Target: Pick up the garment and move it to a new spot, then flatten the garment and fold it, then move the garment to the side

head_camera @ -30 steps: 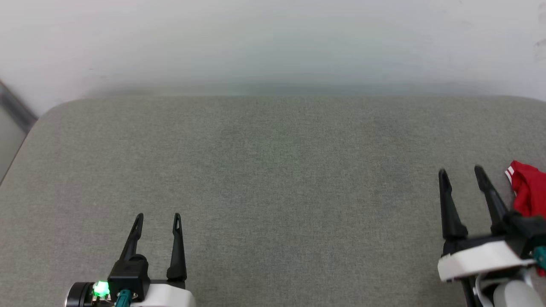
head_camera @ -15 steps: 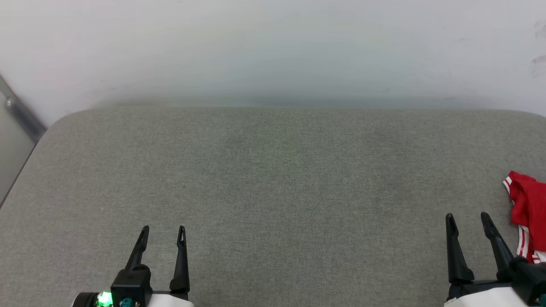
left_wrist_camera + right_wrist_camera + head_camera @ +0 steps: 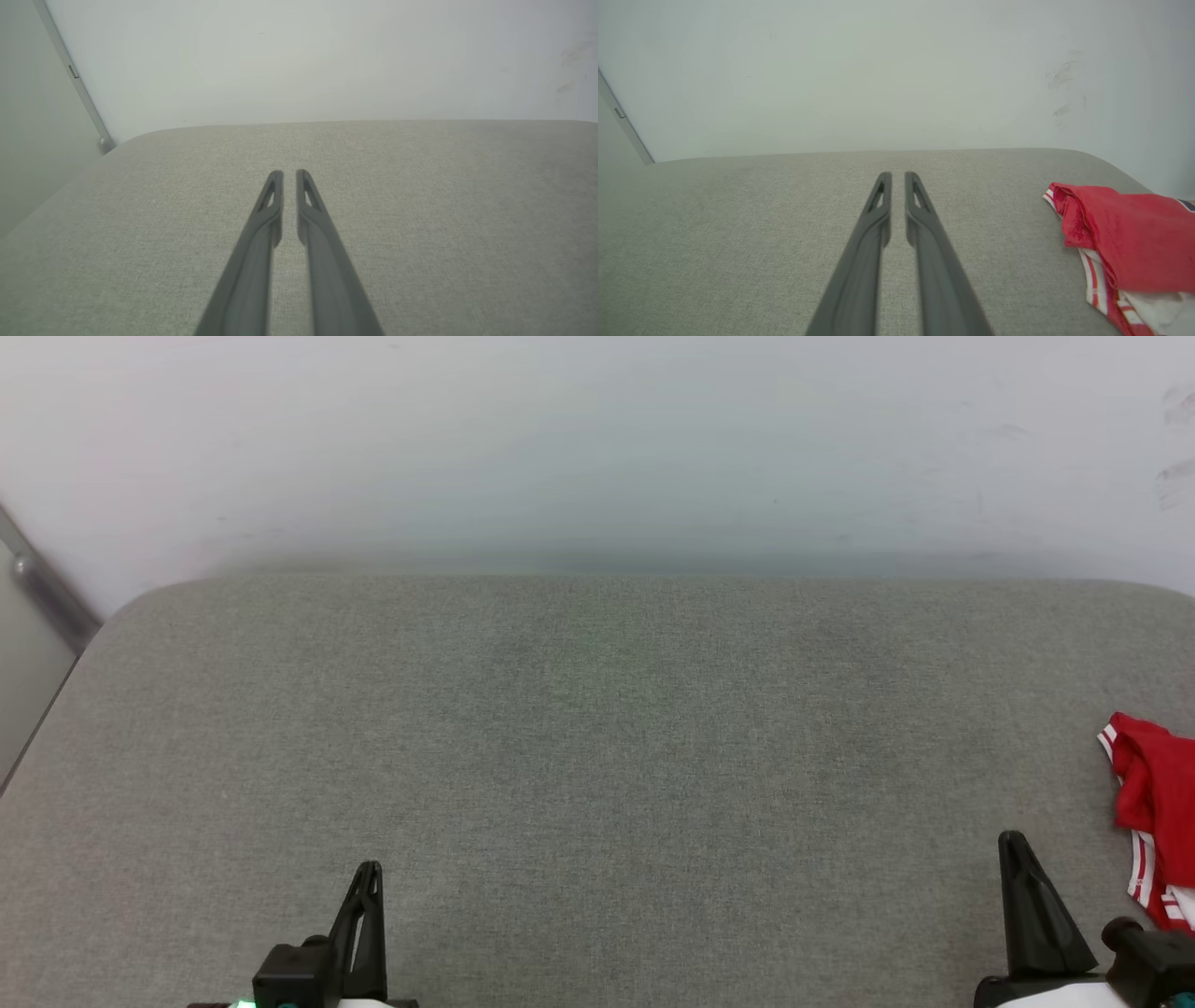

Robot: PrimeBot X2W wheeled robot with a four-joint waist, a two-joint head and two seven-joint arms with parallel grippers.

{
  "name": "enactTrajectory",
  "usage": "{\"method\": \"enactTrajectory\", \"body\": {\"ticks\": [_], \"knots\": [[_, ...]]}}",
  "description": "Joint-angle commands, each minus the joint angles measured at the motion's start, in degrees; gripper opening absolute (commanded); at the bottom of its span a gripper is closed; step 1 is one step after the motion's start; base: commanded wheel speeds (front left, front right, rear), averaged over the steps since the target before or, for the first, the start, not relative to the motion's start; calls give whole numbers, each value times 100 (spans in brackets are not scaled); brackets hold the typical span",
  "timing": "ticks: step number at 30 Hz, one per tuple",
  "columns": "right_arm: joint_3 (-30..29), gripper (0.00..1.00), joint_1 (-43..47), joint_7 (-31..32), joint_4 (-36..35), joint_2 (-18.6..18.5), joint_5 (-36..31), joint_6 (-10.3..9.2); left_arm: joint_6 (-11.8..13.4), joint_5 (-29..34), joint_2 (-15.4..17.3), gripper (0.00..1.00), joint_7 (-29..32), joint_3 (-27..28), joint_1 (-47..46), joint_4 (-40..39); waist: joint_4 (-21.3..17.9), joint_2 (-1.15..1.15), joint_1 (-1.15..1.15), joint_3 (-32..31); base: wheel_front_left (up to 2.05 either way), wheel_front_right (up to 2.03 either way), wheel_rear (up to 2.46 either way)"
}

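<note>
My left gripper (image 3: 289, 173) and right gripper (image 3: 896, 175) are pinched together, empty, over a grey fabric surface (image 3: 597, 728); pale wall (image 3: 597, 448) ahead; the garment (image 3: 1120, 233) lies bunched right of the right gripper.

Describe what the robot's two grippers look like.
Left gripper and right gripper each have two long, dark grey fingers tapering to narrow tips, slotted near the tip. In the head view they sit on black blocks; the right wrist housing is white.

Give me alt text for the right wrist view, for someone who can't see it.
The right gripper, its two dark fingers nearly closed on nothing, reaches over a grey fabric surface. A bunched red garment with red-and-white striped trim lies apart at the view's right, a pale wall behind.
</note>
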Motion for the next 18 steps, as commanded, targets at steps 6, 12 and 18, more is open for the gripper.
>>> {"method": "enactTrajectory", "body": {"ticks": [6, 12, 18], "knots": [[3, 0, -131, 187, 49, -10, 829, 0, -95, -853, 3, 0, 189, 93, -158, 33, -18, 0, 0, 4, 0, 0, 0], [-1, 0, -294, 420, 178, -24, 1813, 0, -207, -1870, -4, 0, 434, 207, -309, 132, -42, 0, 0, 10, 0, 0, 0], [-4, 0, -392, 563, 256, -30, 2410, -1, -277, -2492, -8, 0, 583, 279, -398, 193, -59, 0, 0, 14, 0, 0, 0]]}}
